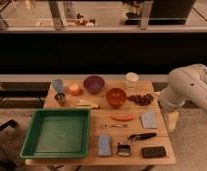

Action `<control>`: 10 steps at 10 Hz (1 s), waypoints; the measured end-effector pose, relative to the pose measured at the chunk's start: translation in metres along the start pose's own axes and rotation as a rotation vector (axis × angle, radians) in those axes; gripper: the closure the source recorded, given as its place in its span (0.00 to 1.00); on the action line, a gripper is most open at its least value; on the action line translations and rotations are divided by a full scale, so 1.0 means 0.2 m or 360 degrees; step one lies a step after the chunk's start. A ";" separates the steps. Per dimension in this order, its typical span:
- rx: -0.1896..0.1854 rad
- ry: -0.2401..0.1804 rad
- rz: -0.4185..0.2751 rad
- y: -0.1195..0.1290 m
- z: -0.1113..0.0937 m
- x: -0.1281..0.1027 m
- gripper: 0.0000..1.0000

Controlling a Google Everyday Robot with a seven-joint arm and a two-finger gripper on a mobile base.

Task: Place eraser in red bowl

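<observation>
Nearer the camera than the red bowl and off to its right, on the front corner of the bench, lies the eraser. It is a flat black block, wider than it is deep, resting on its broad face with its long side along the bench's front edge. Its top looks dark and faintly mottled, and nothing sits on it or touches it. Lying flat and apart like that, it should leave room for a grasp from above.

The red bowl stands mouth up about the middle of the bench and looks to hold nothing, so it seems ready to take the block. Between bowl and eraser lie an orange carrot, a grey-blue sponge and a black-handled tool. A small binder clip sits straight in front of the bowl, just beside the eraser. A purple bowl stands behind and left of the red one, a white cup behind and right, and a green tray in front and left.

The pincer hangs right of the red bowl, just past the bench's side edge, at the end of the white arm, apart from the eraser. It is fully open. It appears to sit clear of everything, so the reach for the eraser looks not yet begun.
</observation>
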 end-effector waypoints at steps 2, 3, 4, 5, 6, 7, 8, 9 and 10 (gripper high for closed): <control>0.0000 0.0000 0.0000 0.00 0.00 0.00 0.00; 0.0000 0.0000 0.0000 0.00 0.00 0.00 0.00; 0.0000 0.0000 0.0000 0.00 0.00 0.00 0.00; 0.0000 0.0000 0.0000 0.00 0.00 0.00 0.00; 0.0000 0.0000 0.0000 0.00 0.00 0.00 0.00; 0.0000 0.0000 0.0000 0.00 0.00 0.00 0.00; 0.0000 0.0000 0.0000 0.00 0.00 0.00 0.00; 0.0000 0.0000 0.0000 0.00 0.00 0.00 0.00; 0.0000 0.0000 0.0000 0.00 0.00 0.00 0.00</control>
